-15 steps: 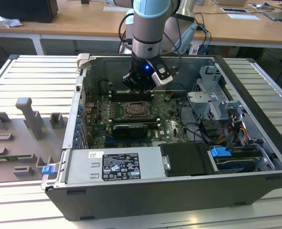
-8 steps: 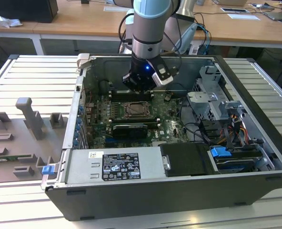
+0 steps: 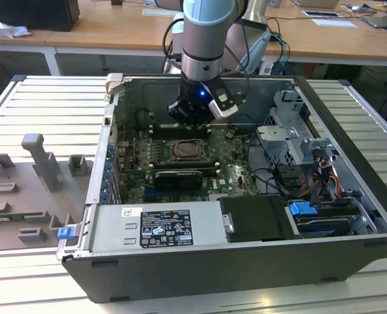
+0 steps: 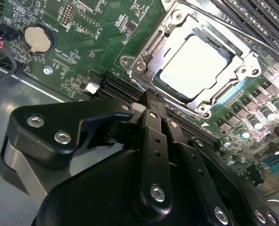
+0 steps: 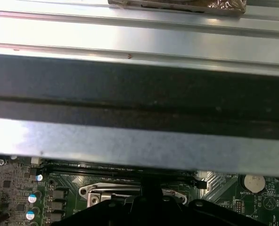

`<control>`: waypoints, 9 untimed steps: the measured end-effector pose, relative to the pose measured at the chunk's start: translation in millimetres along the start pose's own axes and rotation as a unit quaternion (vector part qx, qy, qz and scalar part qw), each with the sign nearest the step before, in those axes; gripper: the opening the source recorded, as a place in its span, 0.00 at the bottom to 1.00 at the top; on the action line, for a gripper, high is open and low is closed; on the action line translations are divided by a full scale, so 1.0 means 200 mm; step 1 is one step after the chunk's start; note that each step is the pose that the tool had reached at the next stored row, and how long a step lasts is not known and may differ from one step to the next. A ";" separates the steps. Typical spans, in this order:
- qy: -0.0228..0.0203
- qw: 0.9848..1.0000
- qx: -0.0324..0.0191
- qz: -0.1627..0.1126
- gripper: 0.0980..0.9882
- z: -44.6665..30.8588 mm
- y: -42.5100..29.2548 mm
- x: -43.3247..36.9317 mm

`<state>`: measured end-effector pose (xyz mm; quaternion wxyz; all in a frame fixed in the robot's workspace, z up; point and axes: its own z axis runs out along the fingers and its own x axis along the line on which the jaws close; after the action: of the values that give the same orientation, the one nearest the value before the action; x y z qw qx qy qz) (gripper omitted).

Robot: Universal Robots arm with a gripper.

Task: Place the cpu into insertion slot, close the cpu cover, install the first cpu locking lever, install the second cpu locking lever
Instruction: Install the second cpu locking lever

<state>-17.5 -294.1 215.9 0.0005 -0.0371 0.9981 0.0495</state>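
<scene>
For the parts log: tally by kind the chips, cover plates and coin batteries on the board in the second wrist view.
cpu: 1
cpu cover: 1
coin battery: 1
Total: 3

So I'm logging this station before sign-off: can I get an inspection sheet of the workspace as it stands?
Surface: slatted metal bench carrying an open computer case.
Job's things: cpu sits in the insertion slot; cpu cover lies closed around it.
Clutter: grey fixture blocks on the exterior view's left.
Hand: hand above the board beside the socket, holding nothing.
Cables: bundles on the exterior view's right.
Surroundings: desks behind.
</scene>
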 end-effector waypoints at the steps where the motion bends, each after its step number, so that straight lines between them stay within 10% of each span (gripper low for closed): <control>1: 0.000 1.000 0.000 0.000 0.01 0.000 -0.003 0.000; 4: 0.000 1.000 0.000 0.000 0.01 -0.002 -0.018 0.001; 6: 0.000 1.000 0.000 0.000 0.01 -0.128 -0.008 0.001; 9: 0.000 1.000 0.000 0.000 0.01 -0.156 -0.009 0.002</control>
<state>-17.8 -299.0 246.6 0.0006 -0.0371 0.9981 0.0496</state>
